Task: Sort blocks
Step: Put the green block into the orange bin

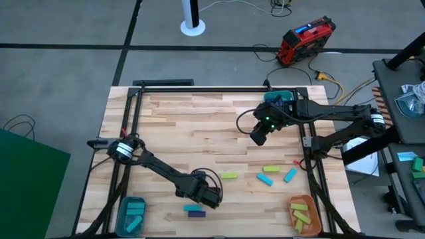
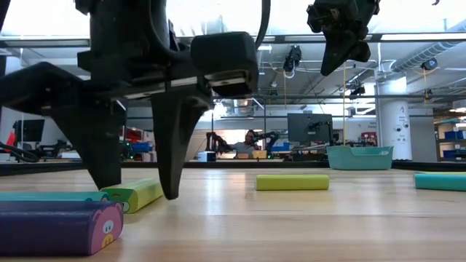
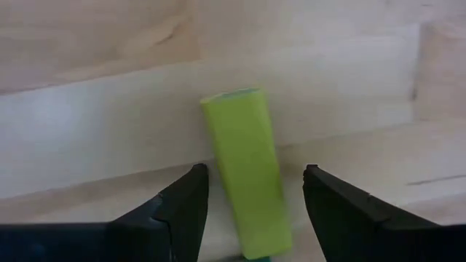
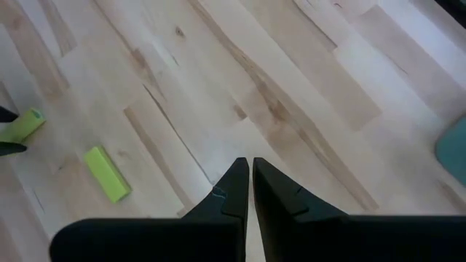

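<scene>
Right now your wooden worktop (image 1: 199,119) fills the middle of the high view, with a dark frame around its edges. Your left arm reaches across the near left part, and its left tool (image 1: 214,197) is down at the surface near the near edge. Its two fingers stand wide apart, straddling a yellow-green block (image 3: 247,182) that lies flat on the wood between them; you can see clear gaps on both sides, so nothing is gripped. In the low view the fingertips come down to the wood beside that block.

Your right arm sits over the far right part, and the right tool (image 1: 257,137) hangs well above the worktop. Its fingers are pressed almost together with only a thin slit between them, and they hold nothing.

You have a teal bowl (image 1: 131,214) at the near left corner with cyan blocks in it, an orange bowl (image 1: 305,212) at the near right corner with yellow-green blocks in it, and another teal bowl (image 1: 279,97) at the far edge behind the right arm.

Loose blocks lie along the near half. A purple block (image 1: 194,208) and a cyan block (image 1: 196,214) lie just near of the left tool. To the right you see another yellow-green block (image 1: 230,176), then two cyan blocks (image 1: 271,169) and a yellow-green block grouped near the right side.
</scene>
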`<state>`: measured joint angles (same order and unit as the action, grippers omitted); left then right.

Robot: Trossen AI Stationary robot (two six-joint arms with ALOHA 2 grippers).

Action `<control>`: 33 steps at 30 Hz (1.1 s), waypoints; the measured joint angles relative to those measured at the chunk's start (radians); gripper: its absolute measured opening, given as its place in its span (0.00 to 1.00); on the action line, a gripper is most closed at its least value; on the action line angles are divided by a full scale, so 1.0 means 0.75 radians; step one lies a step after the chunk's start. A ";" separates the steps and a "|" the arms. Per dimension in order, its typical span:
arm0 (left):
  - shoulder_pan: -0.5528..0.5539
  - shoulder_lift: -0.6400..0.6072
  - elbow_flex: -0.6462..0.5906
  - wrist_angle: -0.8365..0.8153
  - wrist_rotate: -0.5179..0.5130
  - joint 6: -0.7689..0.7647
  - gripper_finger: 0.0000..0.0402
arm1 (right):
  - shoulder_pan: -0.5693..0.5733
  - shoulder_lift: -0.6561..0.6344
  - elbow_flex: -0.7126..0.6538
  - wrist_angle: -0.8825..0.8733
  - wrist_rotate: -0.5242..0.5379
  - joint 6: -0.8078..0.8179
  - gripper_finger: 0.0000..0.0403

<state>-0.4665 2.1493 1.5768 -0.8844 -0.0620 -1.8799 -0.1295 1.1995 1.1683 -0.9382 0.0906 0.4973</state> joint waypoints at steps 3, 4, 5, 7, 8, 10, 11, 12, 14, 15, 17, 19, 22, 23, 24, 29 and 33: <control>0.000 0.014 0.001 0.006 0.000 0.027 0.46 | 0.000 0.000 0.000 0.000 0.000 -0.001 0.03; 0.000 0.017 0.003 0.008 0.000 0.034 0.44 | 0.000 0.000 0.000 0.000 0.000 -0.001 0.03; 0.000 0.020 0.003 0.006 0.000 0.042 0.42 | 0.000 0.000 0.000 0.000 0.000 -0.001 0.03; 0.000 0.023 0.003 0.003 0.000 0.051 0.37 | 0.000 0.000 0.000 0.001 0.000 -0.002 0.03; 0.000 0.026 0.003 0.004 0.000 0.051 0.34 | 0.000 0.000 0.000 0.001 0.000 -0.002 0.03; 0.000 0.028 0.003 0.006 0.000 0.060 0.28 | 0.000 0.000 0.000 0.001 0.000 -0.003 0.03; 0.000 0.028 0.003 0.007 -0.001 0.072 0.25 | 0.000 0.000 0.000 0.001 0.000 -0.003 0.03; 0.000 0.028 0.003 0.008 -0.001 0.088 0.22 | 0.000 0.000 0.000 0.001 0.000 -0.004 0.03; 0.000 0.022 0.003 0.009 -0.001 0.132 0.18 | 0.000 0.000 0.000 0.000 0.000 -0.004 0.03; -0.001 0.017 0.002 0.010 -0.001 0.159 0.18 | 0.000 0.000 0.000 0.001 -0.001 -0.004 0.03; -0.001 0.005 -0.001 0.007 -0.001 0.230 0.18 | 0.000 0.001 0.000 0.000 -0.023 -0.003 0.03; -0.002 -0.017 -0.005 -0.021 -0.006 0.318 0.18 | 0.000 0.001 0.000 -0.001 -0.060 0.000 0.03; 0.000 -0.074 -0.006 -0.074 -0.058 0.466 0.18 | 0.000 0.001 0.000 -0.001 -0.137 0.034 0.03; 0.000 -0.092 -0.006 -0.092 -0.077 0.525 0.18 | 0.000 0.001 0.000 -0.001 -0.158 0.055 0.03; 0.003 -0.109 -0.005 -0.112 -0.098 0.579 0.18 | 0.000 0.001 0.000 0.000 -0.172 0.082 0.03; 0.005 -0.202 -0.005 -0.198 -0.325 0.961 0.18 | 0.001 0.001 0.000 0.005 -0.273 0.297 0.03; 0.005 -0.282 -0.005 -0.225 -0.611 1.355 0.18 | 0.013 0.001 0.000 0.068 -0.274 0.417 0.03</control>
<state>-0.4627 1.9381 1.5730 -1.0529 -0.5205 -0.8635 -0.1201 1.2003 1.1683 -0.8875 -0.1151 0.8103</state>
